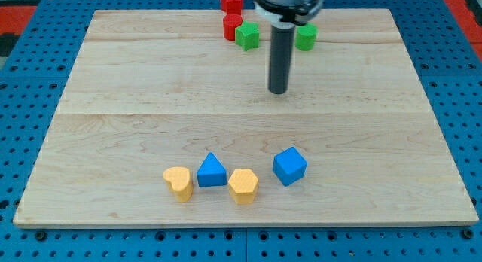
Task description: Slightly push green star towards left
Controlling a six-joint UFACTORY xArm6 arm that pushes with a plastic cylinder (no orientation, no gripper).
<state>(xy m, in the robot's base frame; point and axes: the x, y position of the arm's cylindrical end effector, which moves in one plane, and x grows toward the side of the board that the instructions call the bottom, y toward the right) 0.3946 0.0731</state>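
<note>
The wooden board [226, 126] is the largest thing here, and my rod stands over its upper middle with my tip [279, 91] on bare wood, below and between the two green blocks and touching neither; I have no jaws to open or close, only this tip to push with. The green star [247, 36] sits near the top edge, just right of a red block [232, 26], with a second green block [305, 38] to the view's right of the rod and another red block [232, 1] at the very top. It looks light, rigid and quick to slide or spin, so I judge a gentle nudge square on its right face best, mindful the red block touches or nearly touches its left side.
</note>
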